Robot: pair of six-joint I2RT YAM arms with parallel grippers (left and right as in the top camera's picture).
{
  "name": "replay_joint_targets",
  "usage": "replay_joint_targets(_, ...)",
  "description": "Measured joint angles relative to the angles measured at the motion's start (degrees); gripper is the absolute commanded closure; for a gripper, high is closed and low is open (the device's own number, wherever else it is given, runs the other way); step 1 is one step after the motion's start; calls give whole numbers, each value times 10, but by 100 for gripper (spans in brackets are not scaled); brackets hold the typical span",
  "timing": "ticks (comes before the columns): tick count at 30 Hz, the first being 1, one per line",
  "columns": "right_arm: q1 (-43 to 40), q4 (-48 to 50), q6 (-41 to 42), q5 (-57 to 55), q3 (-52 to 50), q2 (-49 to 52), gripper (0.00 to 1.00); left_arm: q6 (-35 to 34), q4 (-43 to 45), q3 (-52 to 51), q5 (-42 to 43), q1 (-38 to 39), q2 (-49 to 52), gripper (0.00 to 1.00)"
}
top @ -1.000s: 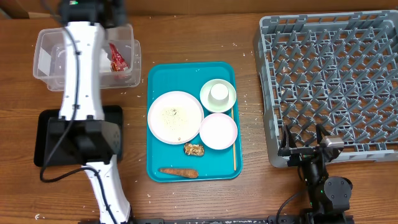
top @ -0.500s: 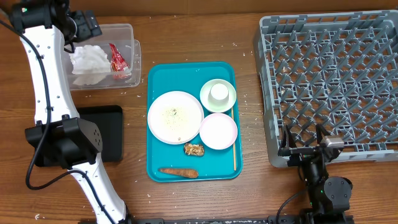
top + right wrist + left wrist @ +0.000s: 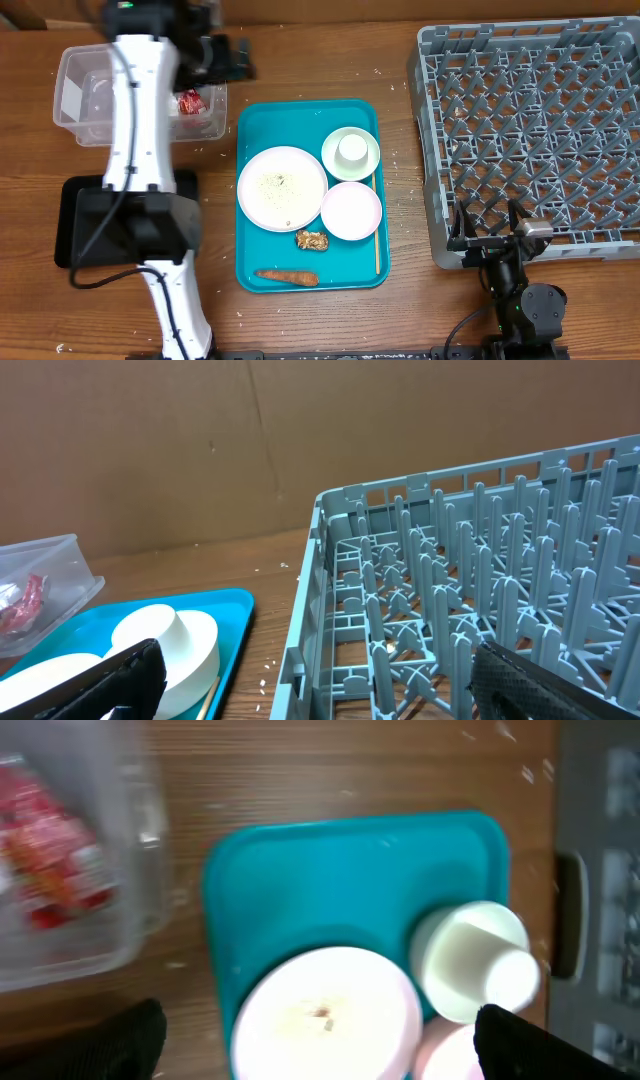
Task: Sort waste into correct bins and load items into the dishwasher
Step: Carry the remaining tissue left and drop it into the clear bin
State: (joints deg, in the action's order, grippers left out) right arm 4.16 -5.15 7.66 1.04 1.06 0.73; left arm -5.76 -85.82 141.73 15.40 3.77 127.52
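Note:
A teal tray (image 3: 255, 130) holds a large white plate (image 3: 282, 188) with crumbs, an upturned white cup (image 3: 351, 150) on a small green plate, a pale bowl (image 3: 351, 211), a chopstick (image 3: 376, 225), a brown food scrap (image 3: 312, 240) and a carrot (image 3: 288, 277). My left gripper (image 3: 238, 58) hangs open and empty between the clear bin (image 3: 75, 100) and the tray's far left corner. In the left wrist view the left gripper (image 3: 320, 1045) is above the plate (image 3: 325, 1015) and cup (image 3: 475, 975). My right gripper (image 3: 488, 222) rests open at the grey dish rack's (image 3: 530, 130) near left corner.
A red wrapper (image 3: 190, 100) lies in the clear bin. A black bin (image 3: 70, 225) stands left of the tray, partly under the left arm. In the right wrist view the rack wall (image 3: 330, 610) stands close ahead of the right gripper (image 3: 320, 685), with the cup (image 3: 165, 645) to its left.
The left arm swung left, then back right; its gripper now hangs between the clear bin and the tray. A crumpled white napkin showed in the bin half a second ago. The right arm stayed still.

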Motion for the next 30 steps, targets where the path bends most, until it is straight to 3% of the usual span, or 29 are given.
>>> replay_joint_targets(9,0,0,0,0,0,0,0,19,15,0,-29,133,0,0)
replay_joint_targets(15,0,0,0,0,0,0,0,3,18,0,-86,150,3,0)
replay_joint_targets(22,0,0,0,0,0,0,0,-64,18,0,-172,100,7,0)
replay_joint_targets(30,0,0,0,0,0,0,0,-96,-3,0,-199,-35,9,0)
